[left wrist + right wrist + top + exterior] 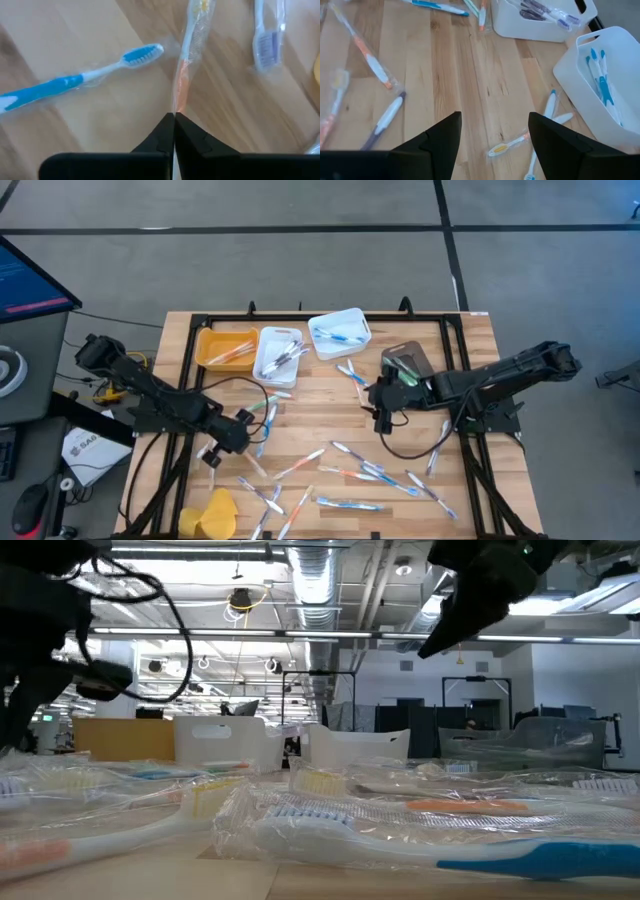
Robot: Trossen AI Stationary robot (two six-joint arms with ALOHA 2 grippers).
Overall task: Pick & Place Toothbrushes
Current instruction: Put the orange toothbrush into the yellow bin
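Observation:
Many wrapped toothbrushes (345, 475) lie scattered flat on the wooden table (330, 420). My left gripper (174, 118) is over the table's left part, shut on an orange-handled toothbrush (189, 55) in a clear wrapper. A blue-handled toothbrush (75, 80) lies beside it on the wood. My right gripper (492, 130) hangs open above the table's middle right, over a yellow-orange toothbrush (507, 145), touching nothing. In the high view the left gripper (238, 432) and the right gripper (383, 412) face each other. My left gripper pinches the orange toothbrush's handle end (179, 102) with its wrapper between the two fingertips. The fingers slant steeply down onto it and lie along its length. The brush reaches away from the fingertips, head end (200, 9) farthest; whether that end rests on the wood I cannot tell.
At the far edge stand an orange bin (228, 347), a white bin (278, 355) and a second white bin (340, 332), each holding toothbrushes. A dark tray (405, 362) sits by my right gripper. A yellow lump (215, 515) lies at the near left corner.

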